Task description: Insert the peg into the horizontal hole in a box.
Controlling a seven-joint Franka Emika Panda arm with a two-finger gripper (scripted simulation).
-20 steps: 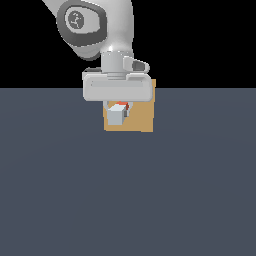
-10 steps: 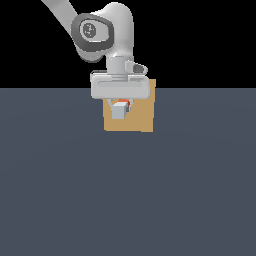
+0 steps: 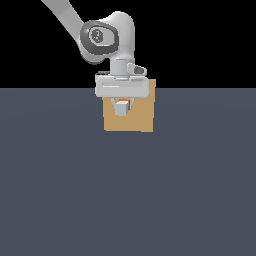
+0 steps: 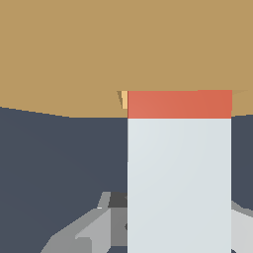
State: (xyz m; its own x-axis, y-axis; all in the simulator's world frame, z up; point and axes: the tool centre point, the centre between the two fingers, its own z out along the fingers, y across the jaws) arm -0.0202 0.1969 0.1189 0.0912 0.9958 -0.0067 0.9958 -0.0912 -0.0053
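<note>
Gripping the peg (image 4: pixel 179 168) by its pale half, hand (image 3: pixel 122 102) closed on it, fingers (image 4: pixel 84 230) partly showing at either side in the wrist view. Running straight ahead of the hand: the peg's long axis, level, red end leading. Entering the hole (image 4: pixel 123 99) in the box (image 3: pixel 145 117) directly beyond, most of the red half judged already inside. Pushing further along that axis judged the remaining move.

Our arm (image 3: pixel 75 22) slants down from the upper left of the exterior frame, wrist (image 3: pixel 122 57) pointing downward; our gripper (image 3: pixel 122 106) sits just above frame centre, fingers (image 4: pixel 89 230) clamped on the peg (image 4: pixel 179 183).
</note>
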